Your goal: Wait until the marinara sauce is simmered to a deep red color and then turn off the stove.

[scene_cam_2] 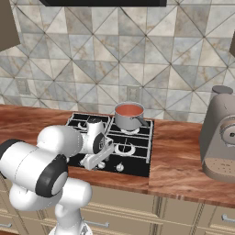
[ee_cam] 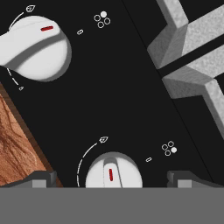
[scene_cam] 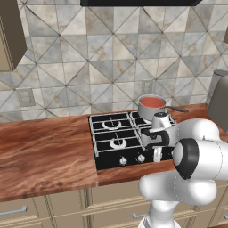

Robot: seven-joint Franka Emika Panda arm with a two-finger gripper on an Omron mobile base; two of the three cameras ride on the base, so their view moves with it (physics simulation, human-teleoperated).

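Observation:
The marinara sauce [scene_cam: 152, 102] [scene_cam_2: 129, 110] is a smooth orange-red disc in a small steel saucepan [scene_cam: 149, 110] [scene_cam_2: 126, 121] on the back right burner of the black stove [scene_cam: 111, 138] [scene_cam_2: 137, 151]. My gripper [scene_cam: 156, 155] [scene_cam_2: 93, 161] points down at the stove's front row of knobs. In the hand view the gripper [ee_cam: 113, 181] is open, its fingertips [ee_cam: 41, 179] standing on either side of a white knob [ee_cam: 113, 171] with a red mark, clear of it. A second knob [ee_cam: 36, 48] lies at the upper left.
A tall grey appliance [scene_cam: 220, 100] [scene_cam_2: 221, 137] stands on the wooden counter [scene_cam: 44, 151] [scene_cam_2: 183, 160] right of the stove. Light grey grates [ee_cam: 192, 57] rise just behind the knobs. Cabinet drawers run below the counter's front edge.

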